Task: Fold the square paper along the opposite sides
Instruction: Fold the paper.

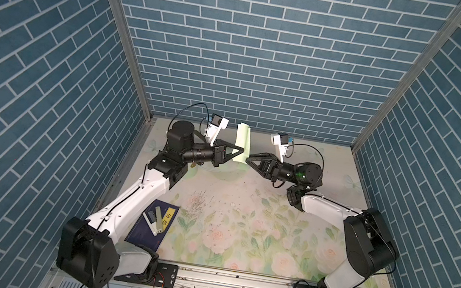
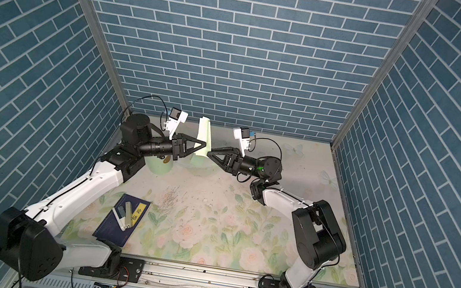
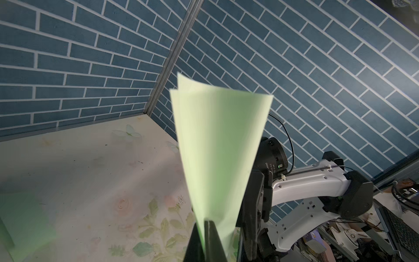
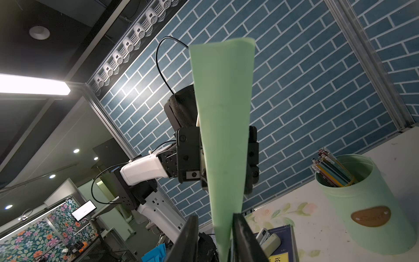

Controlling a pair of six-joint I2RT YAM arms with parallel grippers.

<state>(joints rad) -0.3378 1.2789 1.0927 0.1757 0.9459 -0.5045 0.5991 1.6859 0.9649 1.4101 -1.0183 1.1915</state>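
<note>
A pale green paper (image 1: 242, 143) (image 2: 204, 137) stands upright in the air at the back middle of the table, doubled over with its two layers close together. My left gripper (image 1: 240, 152) (image 3: 202, 223) is shut on the paper's (image 3: 217, 147) lower edge from the left. My right gripper (image 1: 249, 157) (image 4: 215, 217) meets it from the right. Its jaws stand apart with the paper (image 4: 224, 127) between them, close to one finger and clear of the other.
A pale green cup (image 4: 367, 204) (image 2: 160, 168) with coloured pencils stands under the left arm's wrist. A dark blue book (image 1: 154, 223) (image 2: 125, 217) with small pale objects on it lies at the front left. Blue brick walls close in three sides of the floral table.
</note>
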